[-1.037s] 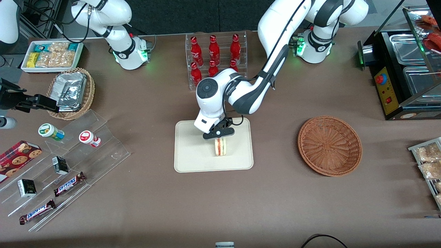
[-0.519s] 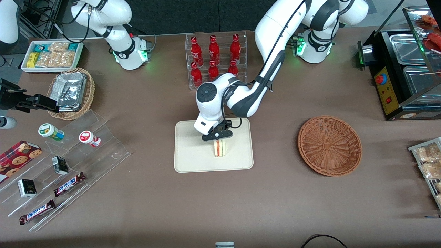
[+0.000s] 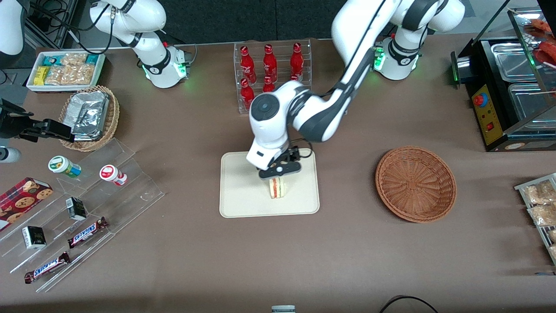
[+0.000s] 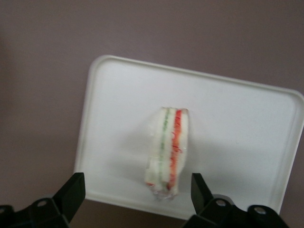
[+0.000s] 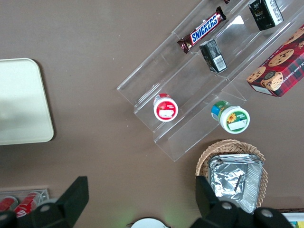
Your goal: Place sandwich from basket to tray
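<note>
The sandwich (image 3: 277,188) stood on its edge near the middle of the cream tray (image 3: 240,198), free of the gripper (image 3: 279,172), which hung just above it with its fingers (image 4: 72,193) spread wide, while the reddish-brown wicker basket (image 3: 415,183) sat toward the working arm's end of the tabletop.

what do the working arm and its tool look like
The left arm has glossy white rounded shells with dark grey joint bands, a round grey cap, a thin black cable near the wrist, and a green light at its base. Its tool is black, with two wedge-shaped fingers.
</note>
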